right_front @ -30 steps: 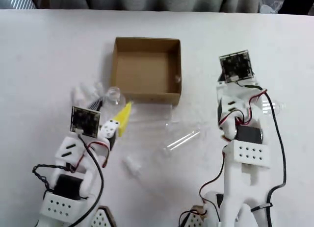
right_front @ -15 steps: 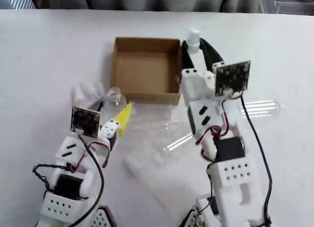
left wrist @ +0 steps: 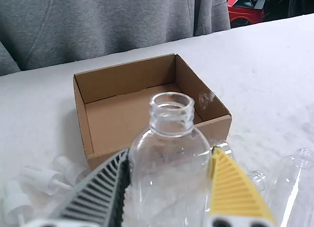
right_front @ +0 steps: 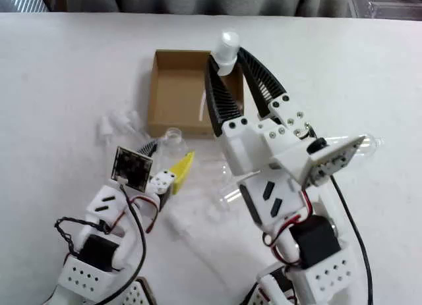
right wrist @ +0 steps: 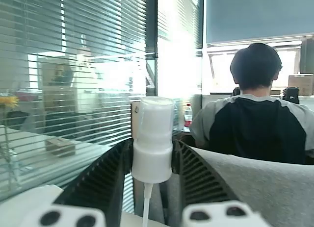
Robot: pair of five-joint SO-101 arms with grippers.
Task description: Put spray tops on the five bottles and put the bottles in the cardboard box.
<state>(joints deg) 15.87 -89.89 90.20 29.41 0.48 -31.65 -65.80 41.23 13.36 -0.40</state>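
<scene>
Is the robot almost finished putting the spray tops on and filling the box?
Not nearly. Done: nothing yet, the cardboard box is empty. In hand: the left end effector holds an open bottle with no top, and the right end effector holds a spray top. Left: capping that bottle, capping the other bottles lying on the table with the loose spray tops, then boxing them all.

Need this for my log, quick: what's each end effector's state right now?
Left end effector: closed on a clear uncapped bottle.
Right end effector: closed on a white spray top.
</scene>
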